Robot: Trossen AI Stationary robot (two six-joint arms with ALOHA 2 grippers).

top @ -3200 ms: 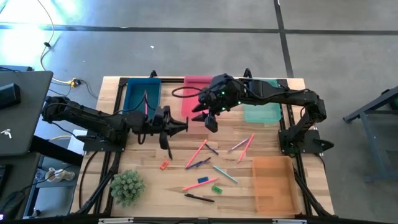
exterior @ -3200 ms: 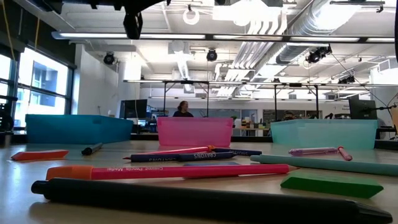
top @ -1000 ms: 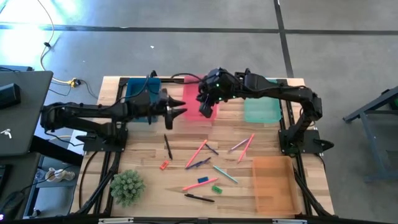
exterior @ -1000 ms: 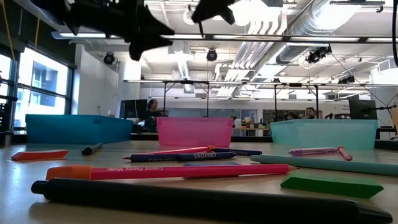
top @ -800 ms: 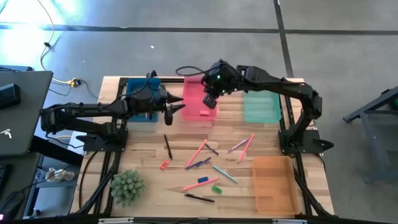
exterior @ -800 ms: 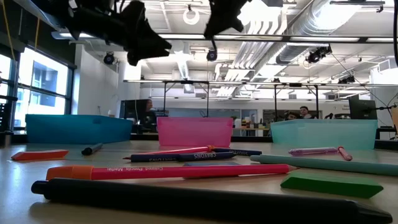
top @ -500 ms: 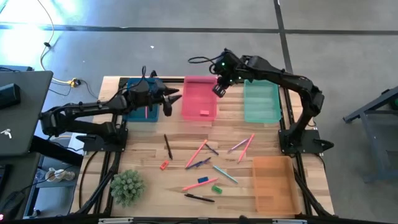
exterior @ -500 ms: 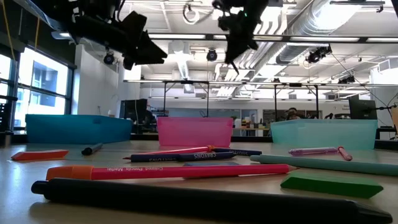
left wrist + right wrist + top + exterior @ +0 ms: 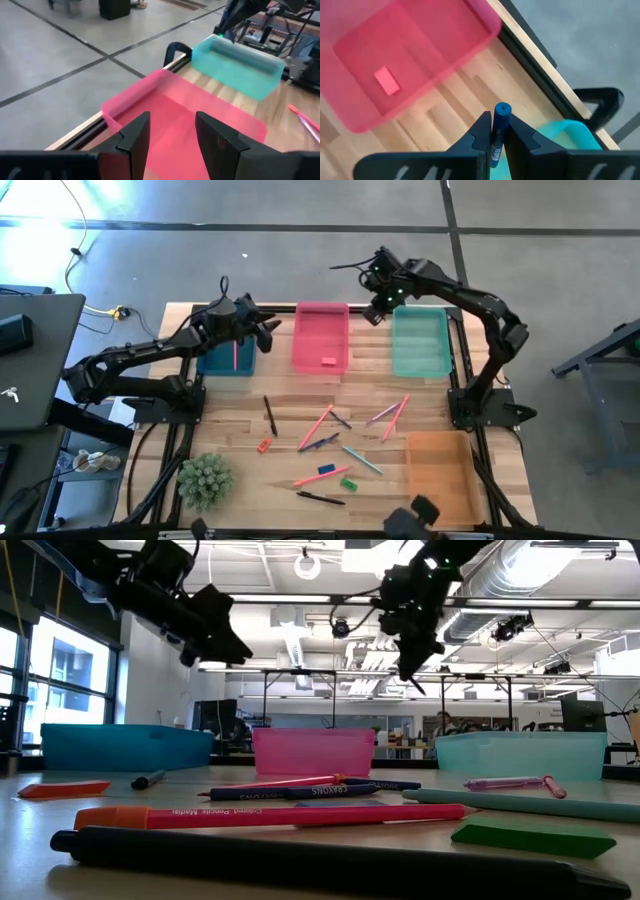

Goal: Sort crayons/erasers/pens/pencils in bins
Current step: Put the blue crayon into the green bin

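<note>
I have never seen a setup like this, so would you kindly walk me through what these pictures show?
Two dark robot arms work at a wooden table, sorting stationery into coloured bins. One picture looks straight down on the table, one looks level across its top, and one comes from a camera on each wrist. At the table's far edge stand a blue bin, a pink bin with a pink eraser inside, and a teal bin; an orange bin sits near the front. Loose pens, crayons and small erasers lie between them. The right gripper, raised between the pink and teal bins, pinches a blue crayon. The left gripper is open and empty, between the blue and pink bins.
</note>
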